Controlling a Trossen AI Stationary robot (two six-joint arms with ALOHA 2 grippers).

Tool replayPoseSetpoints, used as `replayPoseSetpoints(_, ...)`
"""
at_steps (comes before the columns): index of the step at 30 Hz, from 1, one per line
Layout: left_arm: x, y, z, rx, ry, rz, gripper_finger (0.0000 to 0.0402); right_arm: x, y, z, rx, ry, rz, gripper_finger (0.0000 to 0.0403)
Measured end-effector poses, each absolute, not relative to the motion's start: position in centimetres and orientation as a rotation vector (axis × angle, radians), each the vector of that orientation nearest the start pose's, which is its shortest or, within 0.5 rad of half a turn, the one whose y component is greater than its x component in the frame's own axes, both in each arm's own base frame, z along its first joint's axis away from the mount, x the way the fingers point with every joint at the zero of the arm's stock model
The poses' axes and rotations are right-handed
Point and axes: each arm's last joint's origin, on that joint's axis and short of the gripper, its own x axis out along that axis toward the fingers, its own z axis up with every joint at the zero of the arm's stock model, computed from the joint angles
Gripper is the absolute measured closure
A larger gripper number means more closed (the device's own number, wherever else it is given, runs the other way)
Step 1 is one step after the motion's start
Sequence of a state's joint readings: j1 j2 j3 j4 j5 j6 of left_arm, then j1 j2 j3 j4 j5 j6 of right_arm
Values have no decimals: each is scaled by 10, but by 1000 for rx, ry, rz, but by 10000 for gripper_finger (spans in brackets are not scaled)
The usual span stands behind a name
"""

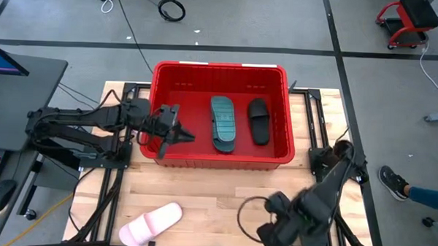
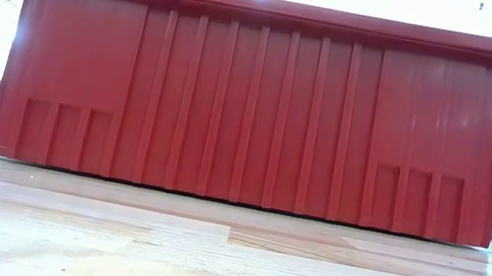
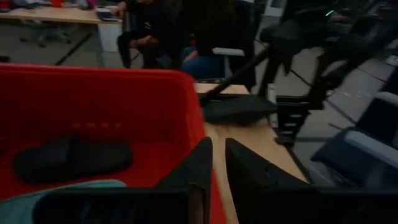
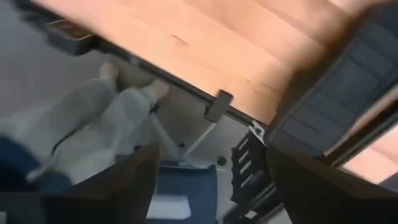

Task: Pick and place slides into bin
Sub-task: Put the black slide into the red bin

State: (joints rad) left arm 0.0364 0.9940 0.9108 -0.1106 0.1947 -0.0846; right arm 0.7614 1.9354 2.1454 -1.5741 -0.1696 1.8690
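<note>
The red bin (image 1: 221,67) stands at the far middle of the table; it fills the low view (image 2: 253,99). A teal slide (image 1: 222,123) and a black slide (image 1: 258,121) lie flat on its floor, and both also show in the left wrist view, the teal slide (image 3: 62,190) and the black slide (image 3: 71,158). A pale pink slide (image 1: 151,224) lies on the table near its front left. My left gripper (image 1: 183,134) hangs over the bin's near left corner, shut and empty (image 3: 217,146). My right gripper (image 1: 268,228) is open and empty at the table's near edge (image 4: 205,186).
The wooden table top (image 1: 224,189) shows between the bin and the near edge. A person's shoe (image 1: 392,182) shows on the floor to the right. People sit beyond the table in the left wrist view (image 3: 155,31). Pale shapes (image 4: 93,118) show below the table's edge.
</note>
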Motion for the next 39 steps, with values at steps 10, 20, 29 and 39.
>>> replayPoseSetpoints(10,219,-13,343,-106,230,-180,330,230,286,282,956,1807,-934,36)
replayPoseSetpoints(20,219,-15,342,-131,245,-185,328,250,301,219,1245,1986,-1064,41)
replayPoseSetpoints(29,219,-15,342,-107,242,-188,324,245,300,173,979,2115,-1231,78)
replayPoseSetpoints(39,218,-15,340,-104,257,-187,330,236,295,162,887,2061,-1276,119)
